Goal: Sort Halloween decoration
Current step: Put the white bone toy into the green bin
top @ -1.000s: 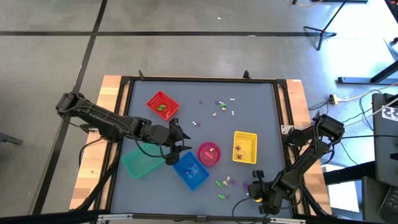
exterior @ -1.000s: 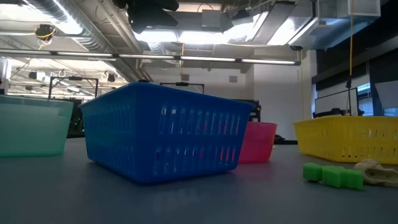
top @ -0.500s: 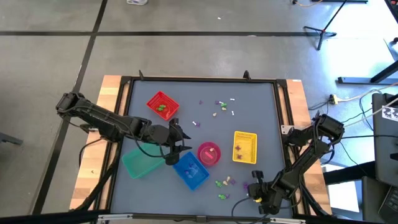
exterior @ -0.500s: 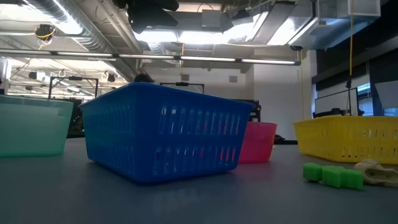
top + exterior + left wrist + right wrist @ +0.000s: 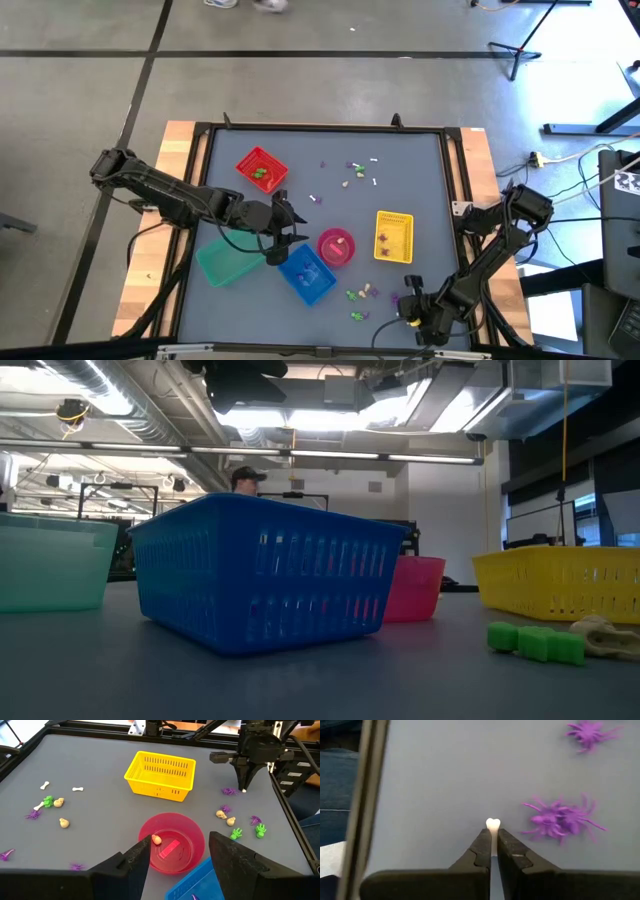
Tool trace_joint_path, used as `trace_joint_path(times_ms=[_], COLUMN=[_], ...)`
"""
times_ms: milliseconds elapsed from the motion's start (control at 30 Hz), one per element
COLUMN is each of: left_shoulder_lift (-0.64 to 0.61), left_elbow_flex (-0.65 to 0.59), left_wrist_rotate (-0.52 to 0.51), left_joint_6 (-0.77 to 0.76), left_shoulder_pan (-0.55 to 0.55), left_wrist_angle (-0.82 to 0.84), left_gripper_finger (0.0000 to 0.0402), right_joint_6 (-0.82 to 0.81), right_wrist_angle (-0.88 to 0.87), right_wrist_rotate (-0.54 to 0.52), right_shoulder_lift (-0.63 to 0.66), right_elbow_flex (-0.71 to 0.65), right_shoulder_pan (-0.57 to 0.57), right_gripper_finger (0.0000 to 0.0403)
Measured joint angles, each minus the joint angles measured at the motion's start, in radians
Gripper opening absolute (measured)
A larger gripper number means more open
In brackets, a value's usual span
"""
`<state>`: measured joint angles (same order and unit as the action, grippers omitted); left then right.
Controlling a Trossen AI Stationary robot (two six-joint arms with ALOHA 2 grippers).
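The right gripper pinches a white bone between its fingertips, purple spiders just beside; pick-up step; next, lift toward a basket; left gripper hangs part open near the pink bowl.

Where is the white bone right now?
Pinched in the right hand, the white bone is near the table's front right edge, beside purple spiders.
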<state>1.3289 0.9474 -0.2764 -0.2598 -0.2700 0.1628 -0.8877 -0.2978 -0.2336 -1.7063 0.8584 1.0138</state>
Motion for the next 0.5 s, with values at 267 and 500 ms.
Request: trace_joint_path(times_ms=[267,500], left_shoulder_lift=[0.0,0.0], left_elbow_flex=[0.0,0.0], left_wrist_rotate=[0.0,0.0], left_joint_6=[0.0,0.0], left_shoulder_pan=[0.0,0.0], left_wrist_angle=[0.0,0.0], left_gripper_finger=[0.0184,0.0184], right_joint_6=[0.004,0.025], right_wrist_angle=[-0.071,-0.15], right_wrist_rotate=[0.001,-0.007], right_shoulder_lift=[-0.001,0.0], right_elbow_flex=[0.048,0.085], right_shoulder_pan=[0.0,-0.014], right_gripper_finger=[0.0011,0.001])
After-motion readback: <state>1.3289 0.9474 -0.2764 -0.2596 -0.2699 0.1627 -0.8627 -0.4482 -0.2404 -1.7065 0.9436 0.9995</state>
